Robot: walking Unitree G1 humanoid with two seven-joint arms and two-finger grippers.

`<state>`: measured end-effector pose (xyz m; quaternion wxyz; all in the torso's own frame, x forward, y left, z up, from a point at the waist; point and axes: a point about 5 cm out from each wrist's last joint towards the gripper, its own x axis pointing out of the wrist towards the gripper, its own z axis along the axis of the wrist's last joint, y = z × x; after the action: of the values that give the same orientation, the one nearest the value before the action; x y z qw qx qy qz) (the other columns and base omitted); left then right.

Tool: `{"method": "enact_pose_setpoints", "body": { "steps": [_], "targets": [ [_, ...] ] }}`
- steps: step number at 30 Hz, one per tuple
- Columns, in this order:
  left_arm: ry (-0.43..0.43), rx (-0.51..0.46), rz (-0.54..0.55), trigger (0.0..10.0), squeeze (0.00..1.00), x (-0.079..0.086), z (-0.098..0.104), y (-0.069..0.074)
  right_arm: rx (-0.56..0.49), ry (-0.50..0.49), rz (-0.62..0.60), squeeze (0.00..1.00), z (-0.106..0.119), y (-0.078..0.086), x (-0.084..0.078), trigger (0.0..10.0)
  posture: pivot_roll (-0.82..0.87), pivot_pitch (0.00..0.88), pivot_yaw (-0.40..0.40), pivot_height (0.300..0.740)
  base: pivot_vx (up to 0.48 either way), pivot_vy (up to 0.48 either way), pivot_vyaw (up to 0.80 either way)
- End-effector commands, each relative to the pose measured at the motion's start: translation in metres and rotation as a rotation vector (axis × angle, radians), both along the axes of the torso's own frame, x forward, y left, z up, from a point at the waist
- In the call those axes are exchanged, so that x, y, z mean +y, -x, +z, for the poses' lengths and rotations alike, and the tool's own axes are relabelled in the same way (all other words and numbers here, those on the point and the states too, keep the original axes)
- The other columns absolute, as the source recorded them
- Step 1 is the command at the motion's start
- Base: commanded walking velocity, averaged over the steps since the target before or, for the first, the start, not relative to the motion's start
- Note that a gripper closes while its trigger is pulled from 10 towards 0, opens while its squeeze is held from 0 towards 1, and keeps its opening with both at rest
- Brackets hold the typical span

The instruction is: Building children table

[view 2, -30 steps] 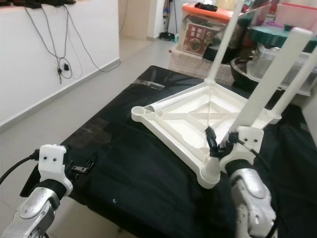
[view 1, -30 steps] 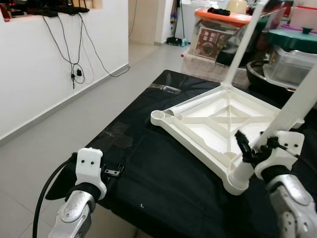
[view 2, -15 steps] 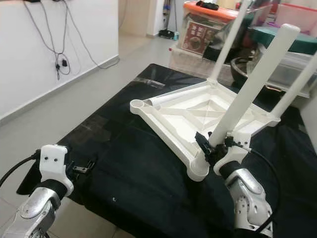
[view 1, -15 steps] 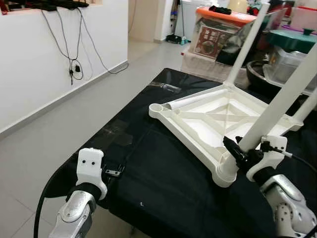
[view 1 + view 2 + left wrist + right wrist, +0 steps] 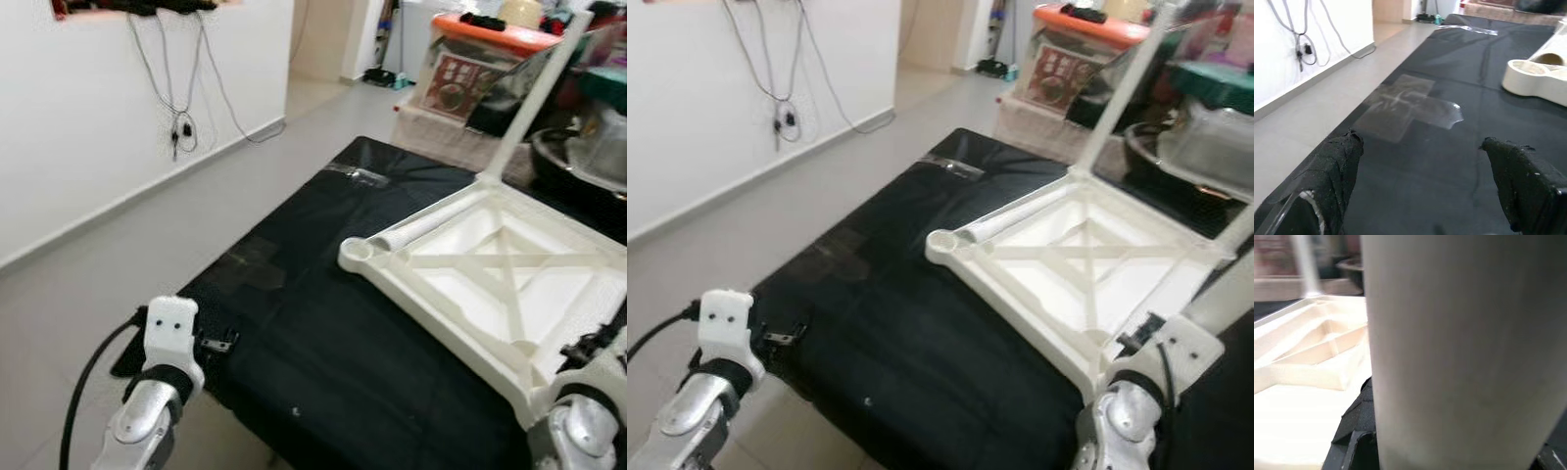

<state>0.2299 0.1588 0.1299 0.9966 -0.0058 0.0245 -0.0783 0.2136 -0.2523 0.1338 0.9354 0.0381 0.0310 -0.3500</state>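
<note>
Upside-down white tabletop (image 5: 490, 269), far leg (image 5: 529, 98) pointing up, right hand (image 5: 1156, 338) gripping near leg (image 5: 1464, 352)

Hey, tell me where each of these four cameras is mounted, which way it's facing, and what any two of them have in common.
Left eye: on the head, looking down at the upturned white tabletop on black cloth; both silver arms show.
Right eye: same head, same scene.
Left wrist: looks along the left gripper over the cloth, its black fingers apart.
Right wrist: right gripper against a white leg.
Shared: tabletop's empty corner socket.
</note>
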Motion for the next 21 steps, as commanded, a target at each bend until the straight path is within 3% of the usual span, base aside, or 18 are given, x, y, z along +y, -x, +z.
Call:
{"method": "enact_pose_setpoints", "body": {
  "steps": [1, 6, 7, 9, 10, 12, 13, 14, 15, 17, 19, 20, 21],
  "targets": [
    [0.000, 0.008, -0.020, 10.0, 0.00, -0.002, -0.002, 0.001, 0.040, -0.055, 0.147, 1.00, -0.012, -0.009, 0.023, 10.0, 0.18, 0.000, -0.103, 0.740, 0.000, 0.000, 0.00],
    [0.003, 0.006, -0.017, 10.0, 0.00, -0.002, -0.002, 0.001, -0.065, -0.051, 0.278, 1.00, 0.015, -0.030, 0.024, 10.0, 0.19, 0.000, -0.123, 0.740, 0.000, 0.000, 0.00],
    [0.007, 0.006, -0.012, 10.0, 0.00, -0.002, -0.002, 0.000, -0.120, -0.073, 0.360, 0.00, 0.025, -0.037, 0.027, 10.0, 0.19, 0.000, -0.127, 0.740, 0.000, 0.000, 0.00],
    [0.011, 0.005, -0.007, 10.0, 0.00, -0.003, -0.002, 0.000, -0.188, -0.103, 0.492, 0.00, 0.037, -0.044, 0.031, 10.0, 0.19, 0.000, -0.128, 0.740, 0.000, 0.000, 0.00],
    [0.011, 0.005, -0.007, 10.0, 0.00, -0.003, -0.002, 0.000, -0.188, -0.103, 0.492, 0.00, 0.037, -0.044, 0.031, 10.0, 0.19, 0.000, -0.128, 0.740, 0.000, 0.000, 0.00],
    [0.012, 0.002, -0.013, 10.0, 0.00, -0.004, -0.002, 0.000, -0.252, -0.074, 0.837, 0.00, 0.052, -0.041, 0.039, 10.0, 0.19, 0.000, -0.132, 0.740, 0.000, 0.000, 0.00],
    [0.012, 0.002, -0.013, 10.0, 0.00, -0.004, -0.002, 0.000, -0.252, -0.074, 0.837, 0.00, 0.052, -0.041, 0.039, 10.0, 0.19, 0.000, -0.132, 0.740, 0.000, 0.000, 0.00],
    [0.012, 0.002, -0.015, 10.0, 0.00, -0.005, -0.002, 0.000, -0.262, -0.070, 0.963, 0.00, 0.056, -0.038, 0.042, 10.0, 0.19, 0.000, -0.134, 0.740, 0.000, 0.000, 0.00],
    [0.012, 0.002, -0.015, 10.0, 0.00, -0.005, -0.002, 0.000, -0.262, -0.070, 0.963, 0.00, 0.056, -0.038, 0.042, 10.0, 0.19, 0.000, -0.134, 0.740, 0.000, 0.000, 0.00],
    [0.017, 0.000, -0.016, 10.0, 0.00, -0.008, -0.001, -0.001, -0.219, -0.070, 1.225, 0.00, 0.047, -0.032, 0.055, 10.0, 0.21, 0.000, -0.142, 0.740, 0.000, 0.000, 0.00],
    [0.019, -0.004, -0.016, 10.0, 0.00, -0.010, 0.000, -0.001, -0.207, -0.143, 1.331, 0.00, 0.036, -0.036, 0.071, 9.8, 0.22, 0.000, -0.148, 0.740, 0.000, 0.000, 0.00],
    [0.018, -0.007, -0.012, 10.0, 0.00, -0.009, 0.000, 0.000, -0.229, -0.181, 1.361, 0.00, 0.037, -0.039, 0.080, 8.1, 0.22, 0.000, -0.156, 0.740, 0.000, 0.000, 0.00],
    [0.018, -0.007, -0.012, 10.0, 0.00, -0.009, 0.000, 0.000, -0.229, -0.181, 1.361, 0.00, 0.037, -0.039, 0.080, 8.1, 0.22, 0.000, -0.156, 0.740, 0.000, 0.000, 0.00]
  ]
}}
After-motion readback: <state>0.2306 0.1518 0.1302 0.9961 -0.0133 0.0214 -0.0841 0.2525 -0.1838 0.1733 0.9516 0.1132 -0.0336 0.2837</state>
